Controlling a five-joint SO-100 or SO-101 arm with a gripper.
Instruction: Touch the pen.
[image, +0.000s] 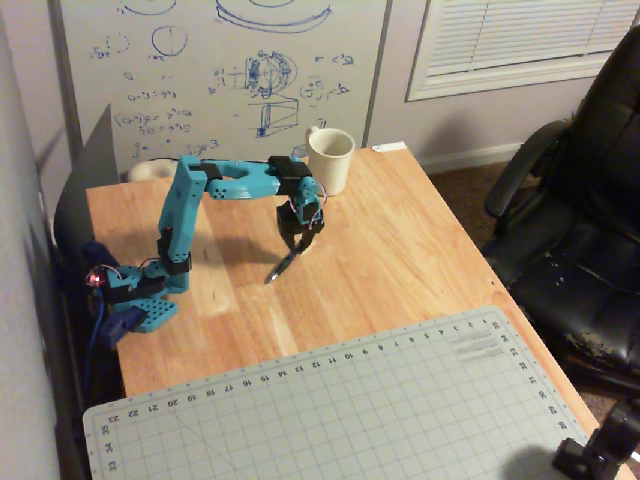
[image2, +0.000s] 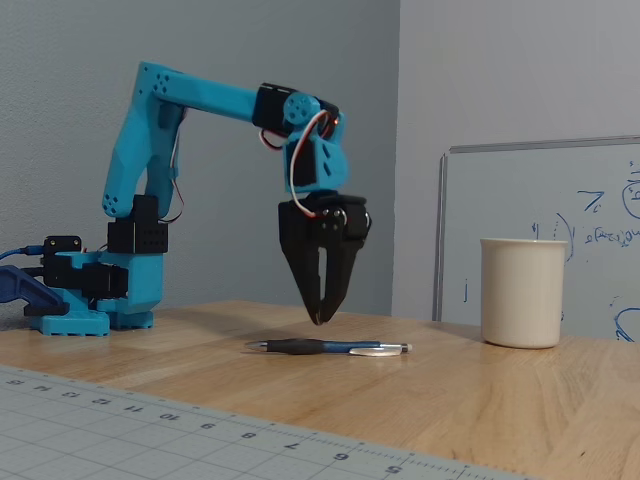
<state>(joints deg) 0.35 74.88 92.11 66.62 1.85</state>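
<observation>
1. My gripper points straight down with the black fingers pressed together at the tips, nothing pinched between them (there's a thin slit higher up between the fingers, but the tips meet).
2. In the fixed view it hangs just above the pen, over its dark grip section, with a clear sliver of air between tip and barrel, so no contact yet.
3. The pen lies flat on the wooden table, and the cream mug stands upright well apart from the pen, on its silvery-tip side in the fixed view.
4. From overhead the gripper covers only the far end of the pen, which pokes out toward the cutting mat.
5. I'd call this the final approach: next is a short, slow, straight drop until the tips meet the barrel, without shoving it.
</observation>
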